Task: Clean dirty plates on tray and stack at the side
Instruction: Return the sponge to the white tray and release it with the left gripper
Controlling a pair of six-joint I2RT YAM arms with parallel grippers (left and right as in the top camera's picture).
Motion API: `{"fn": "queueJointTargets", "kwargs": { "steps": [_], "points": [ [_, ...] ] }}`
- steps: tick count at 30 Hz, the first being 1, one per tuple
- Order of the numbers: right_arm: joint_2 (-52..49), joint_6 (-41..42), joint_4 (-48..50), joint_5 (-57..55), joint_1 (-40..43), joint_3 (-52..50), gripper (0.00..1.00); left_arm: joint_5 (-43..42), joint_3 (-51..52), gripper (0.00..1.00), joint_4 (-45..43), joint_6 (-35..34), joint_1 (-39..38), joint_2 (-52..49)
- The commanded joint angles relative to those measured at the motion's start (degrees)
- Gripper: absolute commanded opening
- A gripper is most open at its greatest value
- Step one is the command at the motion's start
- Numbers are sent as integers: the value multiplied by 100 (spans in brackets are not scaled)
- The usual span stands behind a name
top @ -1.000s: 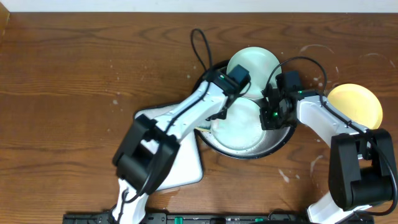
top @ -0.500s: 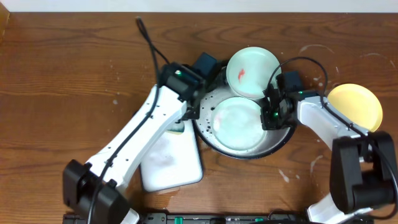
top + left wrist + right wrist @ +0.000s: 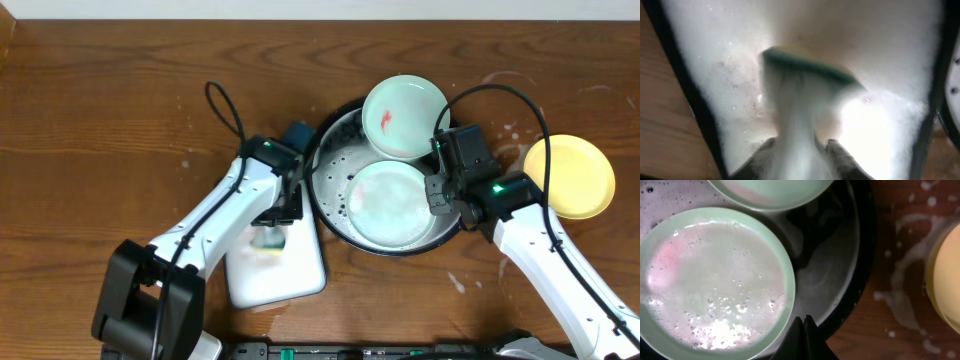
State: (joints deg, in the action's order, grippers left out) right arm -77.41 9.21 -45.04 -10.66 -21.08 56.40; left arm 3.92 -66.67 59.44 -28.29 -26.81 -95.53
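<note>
The round black tray (image 3: pixel 335 180), a shallow basin with a raised rim and a speckled film of suds, sits on the brown wood-grain counter toward its far edge, right of centre. One mint plate (image 3: pixel 392 205), smooth and shallow, lies flat inside it under bubbly foam, with a faint pink blur near one side. A second mint plate (image 3: pixel 403 103), marked with a red smear, rests on the tray's far rim just beside the first. The glossy yellow plate (image 3: pixel 570 177) lies apart on the wood near the right edge, with white soap splashes around it. The right gripper (image 3: pixel 803 326) hangs over the tray's wet floor just beside the foamy plate's rim, its dark fingers pressed together to a point with nothing between them. The left gripper (image 3: pixel 278 212) is over the white rectangular sponge tray (image 3: pixel 290 275), left of the black tray. A green-topped sponge (image 3: pixel 810 65) shows there amid thick lather. It is blurred, and I cannot tell whether the fingers grip it.
</note>
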Motion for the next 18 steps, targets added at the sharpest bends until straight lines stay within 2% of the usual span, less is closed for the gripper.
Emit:
{"fn": "queueJointTargets", "kwargs": {
  "steps": [1, 3, 7, 11, 14, 18],
  "points": [
    [-68, 280, -13, 299, 201, -7, 7, -98, 24, 47, -138, -26, 181, 7],
    [-216, 275, 9, 616, 448, -7, 10, -96, 24, 52, -214, -28, 190, 7],
    [-638, 201, -50, 1318, 957, -9, 13, -229, 22, 52, -164, 70, 190, 15],
    [-1281, -81, -35, 2057, 1333, -74, 22, -223, 2, 52, 2, 170, 249, 201],
    [-1794, -223, 68, 2238, 1478, -87, 31, -223, 2, 52, 7, 361, 334, 608],
    [-2376, -511, 544, 2806, 1526, -87, 30, -219, 2, 61, 0, 470, 505, 1438]
  ]
}}
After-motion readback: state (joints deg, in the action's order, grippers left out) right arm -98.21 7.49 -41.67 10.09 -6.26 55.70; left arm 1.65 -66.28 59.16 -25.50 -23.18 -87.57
